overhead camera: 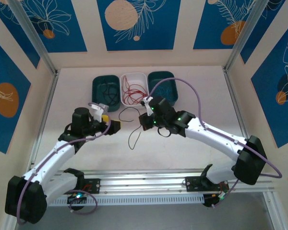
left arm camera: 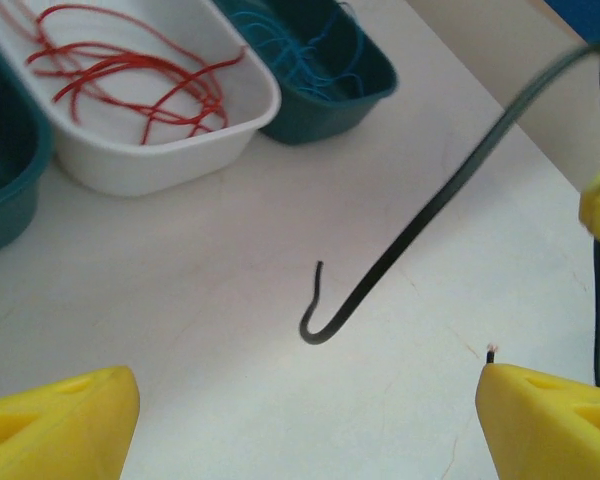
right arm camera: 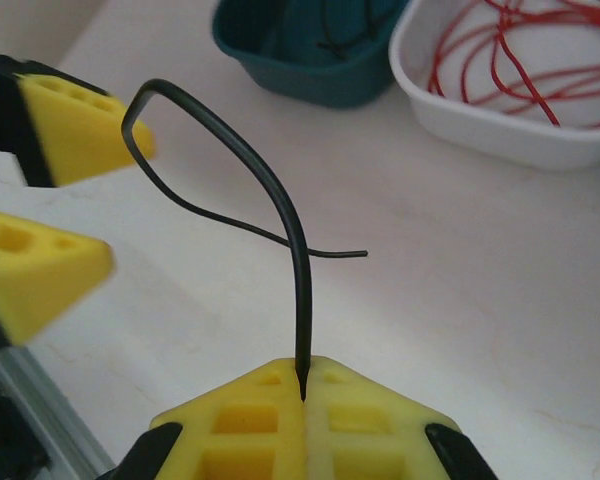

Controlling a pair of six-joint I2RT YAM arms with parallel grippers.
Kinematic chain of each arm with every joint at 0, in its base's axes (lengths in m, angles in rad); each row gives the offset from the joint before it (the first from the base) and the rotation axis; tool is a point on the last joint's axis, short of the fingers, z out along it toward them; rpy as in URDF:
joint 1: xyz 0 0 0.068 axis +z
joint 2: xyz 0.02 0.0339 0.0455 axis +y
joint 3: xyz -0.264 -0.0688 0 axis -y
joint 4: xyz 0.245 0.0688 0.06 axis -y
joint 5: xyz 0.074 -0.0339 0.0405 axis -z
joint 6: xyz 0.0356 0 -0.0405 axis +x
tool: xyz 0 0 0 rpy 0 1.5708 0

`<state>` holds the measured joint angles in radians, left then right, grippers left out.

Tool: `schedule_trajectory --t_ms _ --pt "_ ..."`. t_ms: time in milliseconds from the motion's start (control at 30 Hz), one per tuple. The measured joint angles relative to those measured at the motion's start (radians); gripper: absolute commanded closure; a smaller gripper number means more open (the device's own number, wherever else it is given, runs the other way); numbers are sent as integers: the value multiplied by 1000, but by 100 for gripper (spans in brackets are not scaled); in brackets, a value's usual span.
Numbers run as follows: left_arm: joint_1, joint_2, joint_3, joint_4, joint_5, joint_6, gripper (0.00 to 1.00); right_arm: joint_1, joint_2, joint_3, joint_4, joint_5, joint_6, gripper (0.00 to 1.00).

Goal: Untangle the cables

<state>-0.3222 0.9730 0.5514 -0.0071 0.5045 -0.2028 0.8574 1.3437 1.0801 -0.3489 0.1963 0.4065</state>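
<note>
A black cable (overhead camera: pixel 133 136) loops over the table between the two arms. My right gripper (right arm camera: pixel 302 388) is shut on it partway along, and the cable (right arm camera: pixel 280 200) rises from the closed yellow jaws, arches left and crosses over itself. My left gripper (left arm camera: pixel 305 420) is open, its yellow fingertips (left arm camera: pixel 65 420) far apart with bare table between them. The cable's hooked free end (left arm camera: pixel 323 322) hangs just beyond them. In the right wrist view the left gripper (right arm camera: pixel 120 205) sits at the left edge, with the cable's bend near its upper finger. From above, the left gripper (overhead camera: pixel 114 122) faces the right gripper (overhead camera: pixel 143 125).
Three bins stand at the back of the table: a teal bin (overhead camera: pixel 99 96) with black cables, a white bin (overhead camera: pixel 133 76) with red cables (left arm camera: pixel 130 85), and a teal bin (overhead camera: pixel 170 91) with blue cables (left arm camera: pixel 300 55). Aluminium rails run along the near edge.
</note>
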Motion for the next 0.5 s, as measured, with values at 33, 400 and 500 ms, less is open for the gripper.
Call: schedule_trajectory --t_ms 33,400,500 --pt "-9 0 7 0 4 26 19 1 -6 0 2 -9 -7 100" --pt "-35 29 58 26 19 138 41 2 -12 0 5 -67 -43 100" --pt "-44 61 72 30 25 150 50 5 -12 0 6 -77 -43 100"
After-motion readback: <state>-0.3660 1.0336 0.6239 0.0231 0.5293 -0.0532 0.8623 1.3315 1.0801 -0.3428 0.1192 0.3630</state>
